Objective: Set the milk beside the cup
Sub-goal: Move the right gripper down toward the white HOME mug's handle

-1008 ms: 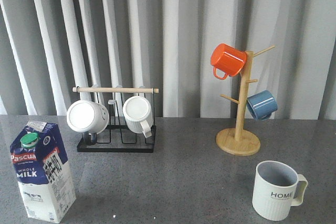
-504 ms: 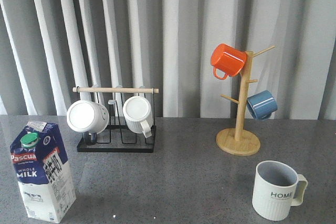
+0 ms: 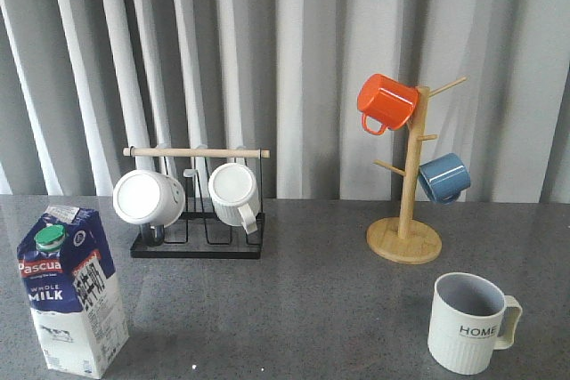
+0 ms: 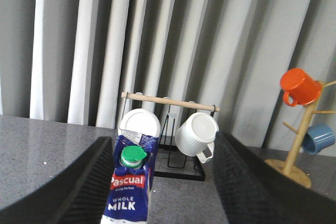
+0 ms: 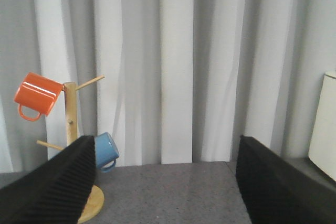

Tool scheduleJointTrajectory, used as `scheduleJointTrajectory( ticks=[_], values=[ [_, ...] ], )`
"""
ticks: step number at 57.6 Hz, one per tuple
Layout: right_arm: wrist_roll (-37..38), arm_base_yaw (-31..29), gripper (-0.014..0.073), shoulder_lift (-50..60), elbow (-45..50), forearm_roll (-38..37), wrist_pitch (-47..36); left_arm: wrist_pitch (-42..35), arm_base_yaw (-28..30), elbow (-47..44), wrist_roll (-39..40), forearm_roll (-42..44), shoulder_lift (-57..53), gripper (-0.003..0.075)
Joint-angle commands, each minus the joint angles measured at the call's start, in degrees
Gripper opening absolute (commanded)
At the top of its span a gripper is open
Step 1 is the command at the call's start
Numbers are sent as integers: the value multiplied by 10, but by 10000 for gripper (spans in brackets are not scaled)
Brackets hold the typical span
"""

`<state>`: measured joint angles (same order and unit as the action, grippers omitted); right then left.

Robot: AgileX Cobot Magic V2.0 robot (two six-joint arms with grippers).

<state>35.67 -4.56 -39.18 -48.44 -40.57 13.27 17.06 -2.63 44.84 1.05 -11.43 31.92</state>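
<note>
The milk carton (image 3: pixel 73 291), dark blue over white with a green cap, stands upright at the table's front left. The ribbed off-white HOME cup (image 3: pixel 470 322) stands at the front right, handle to the right. Neither gripper shows in the front view. In the left wrist view the left gripper (image 4: pixel 160 182) is open, and the milk (image 4: pixel 130 184) stands between its fingers (image 4: pixel 84 182), nearer the left one and apart from both. In the right wrist view the right gripper (image 5: pixel 165 182) is open and empty over bare table; the cup is partly in that view, at the right edge.
A black wire rack (image 3: pixel 198 242) with a wooden bar holds two white mugs (image 3: pixel 148 197) at the back left. A wooden mug tree (image 3: pixel 405 238) at the back right carries an orange mug (image 3: pixel 386 101) and a blue mug (image 3: pixel 443 177). Grey curtains hang behind the table.
</note>
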Motion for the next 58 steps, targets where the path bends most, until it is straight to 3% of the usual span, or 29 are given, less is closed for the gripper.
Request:
scheduleJointTrajectory(
  ticks=[1, 7, 16, 58],
  values=[
    [-44, 10, 524, -41, -47, 13, 2, -44, 1, 58, -19, 8, 60, 418],
    [-105, 40, 524, -85, -66, 42, 26, -45, 1, 91, -19, 7, 100, 418],
    [-183, 82, 524, -129, -72, 79, 130, -50, 1, 97, -19, 7, 115, 418],
    [-169, 84, 524, -128, -72, 100, 131, -40, 1, 97, -19, 6, 114, 418]
  ],
)
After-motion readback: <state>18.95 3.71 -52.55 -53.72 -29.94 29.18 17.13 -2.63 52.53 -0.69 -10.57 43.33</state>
